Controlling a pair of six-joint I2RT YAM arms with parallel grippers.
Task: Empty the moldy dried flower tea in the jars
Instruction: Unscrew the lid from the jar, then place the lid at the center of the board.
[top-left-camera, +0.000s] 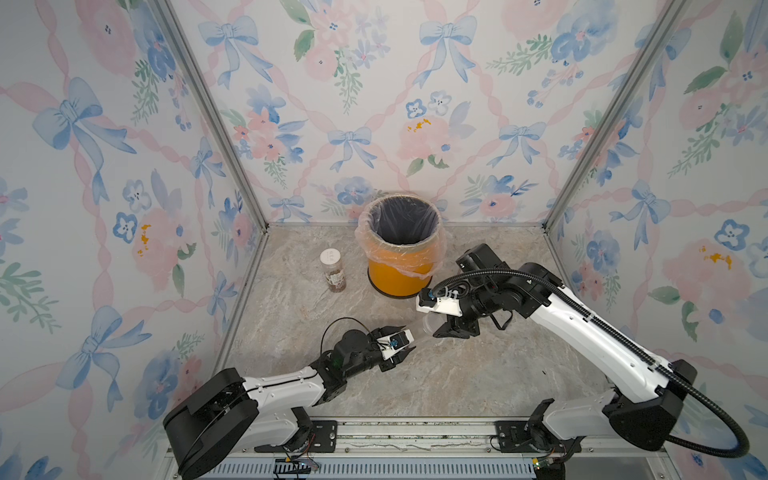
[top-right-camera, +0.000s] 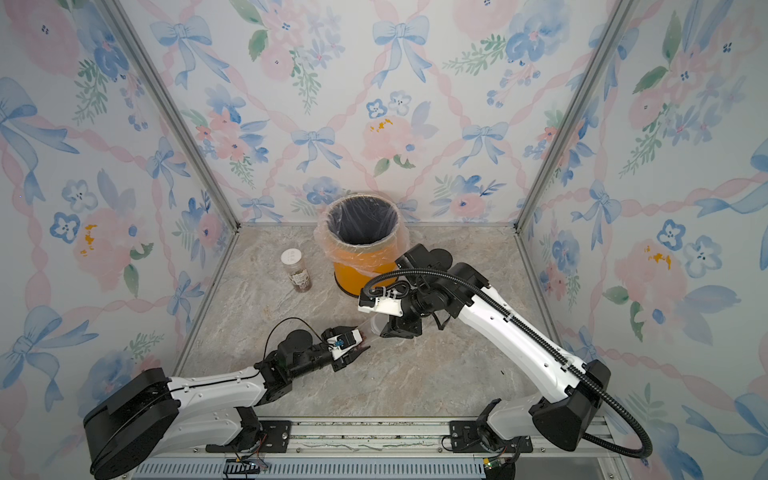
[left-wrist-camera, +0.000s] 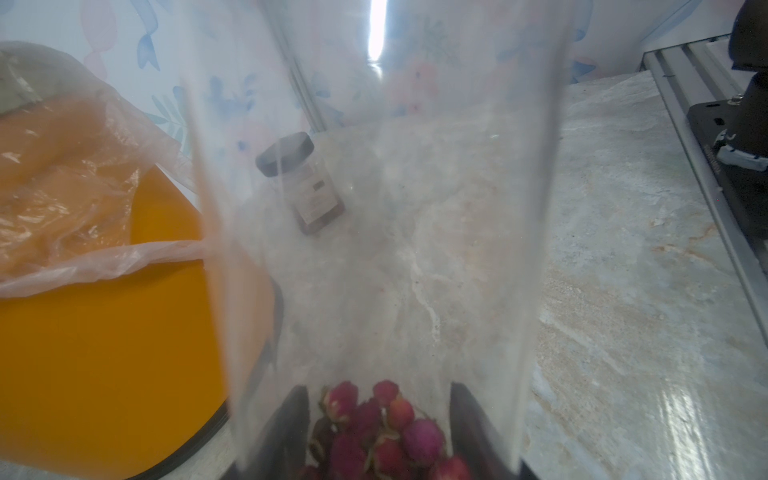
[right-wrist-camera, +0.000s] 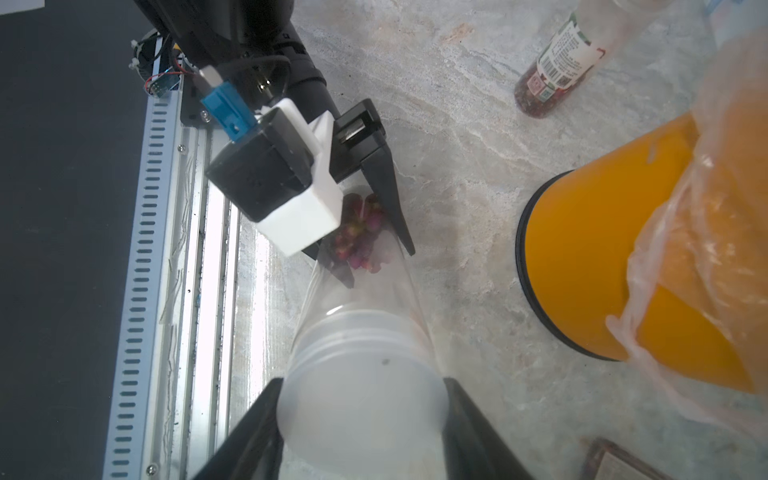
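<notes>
1. A tall slim jar (right-wrist-camera: 365, 303) with clear walls is held sideways over the marble table (top-left-camera: 457, 374). Pink-red dried flower tea (left-wrist-camera: 374, 428) is heaped at its base, and its translucent lid (right-wrist-camera: 361, 365) is still on.
2. The left pincer (right-wrist-camera: 380, 268) clamps the jar's base end around the buds. The right pincer (right-wrist-camera: 361, 384) is closed on the lid, near the orange bin (top-left-camera: 399, 270).

Robot test cell, home-styled. Pastel floral-and-bow wallpaper panels (top-left-camera: 374, 104) set in bare aluminium frame posts (top-left-camera: 218, 124); grey marble-pattern tabletop (top-left-camera: 457, 374); slotted aluminium mounting rail (top-left-camera: 415, 436) along front edge, two white-and-black robot arms (top-left-camera: 282, 386) bolted on.
</notes>
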